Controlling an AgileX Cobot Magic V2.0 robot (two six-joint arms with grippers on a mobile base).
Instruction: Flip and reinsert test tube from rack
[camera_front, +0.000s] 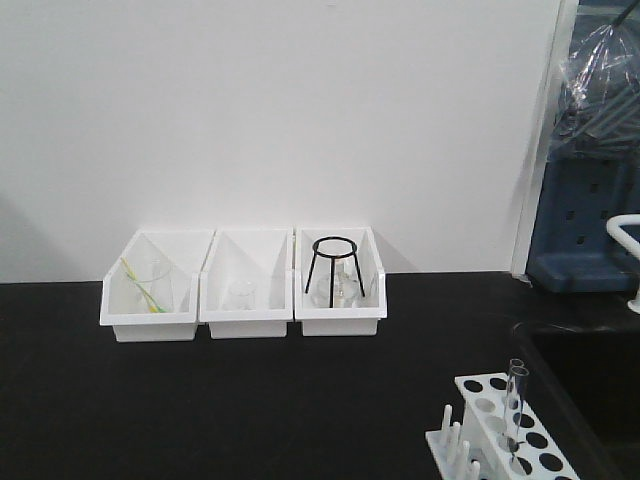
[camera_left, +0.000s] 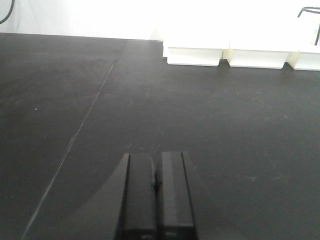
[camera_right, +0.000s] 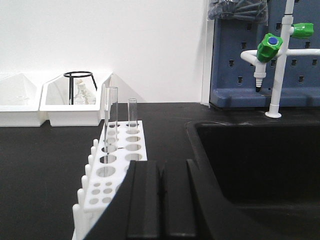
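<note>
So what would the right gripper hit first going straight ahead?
Probably nothing nearby: the right gripper aims along bare counter between the rack and sink; depth is unclear.

Three bins (camera_front: 245, 290) stand side by side at the back of the worktop (camera_front: 250, 400), against the wall. A tripod (camera_front: 312, 272) sits in the right one. The rack (camera_right: 117, 165) stands front right, with two test tubes (camera_right: 111, 117) upright in it. The sink (camera_right: 260, 165) lies to its right, with the tap (camera_right: 277, 65) behind.

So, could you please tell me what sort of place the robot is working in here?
Probably a laboratory bench. A white test-tube rack holds two glass tubes, a black sink has a green-handled lab tap behind it, and white bins of glassware stand against the wall.
</note>
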